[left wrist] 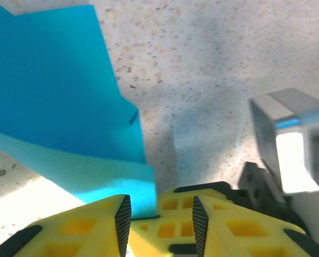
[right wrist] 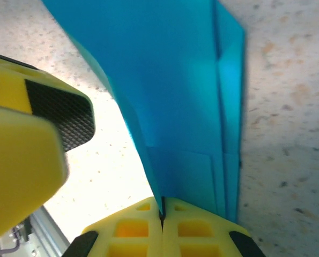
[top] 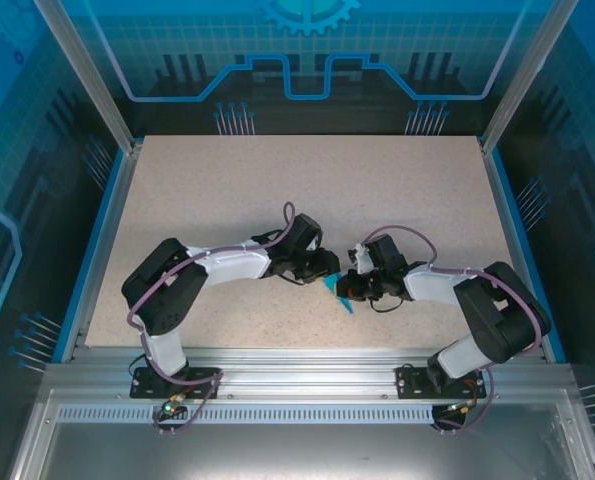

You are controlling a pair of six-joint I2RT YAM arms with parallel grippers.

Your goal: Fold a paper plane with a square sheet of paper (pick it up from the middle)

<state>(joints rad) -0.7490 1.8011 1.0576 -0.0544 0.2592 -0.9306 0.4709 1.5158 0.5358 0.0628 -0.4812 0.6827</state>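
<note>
Between the matt yellow plastic fingers (right wrist: 130,231) of the right gripper (right wrist: 162,213), the paper plane (right wrist: 180,107) is thin, smooth, matt teal paper with crisp layered creases. The fingers (left wrist: 79,233) of the left gripper (left wrist: 159,208) are the same plastic, faced with black ribbed pads (left wrist: 123,217). Beneath them the table (left wrist: 218,64) is matt and speckled like stone, and beside them a grey casing (left wrist: 293,144) looks smooth and faintly glossy.

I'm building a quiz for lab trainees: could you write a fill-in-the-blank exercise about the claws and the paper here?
1. The right claw is ___ on the folded paper.
2. The fingers of the left claw are ___ with black pads.
3. The folded paper is ___ in colour.
Missing words: shut; yellow; teal-blue.
</note>
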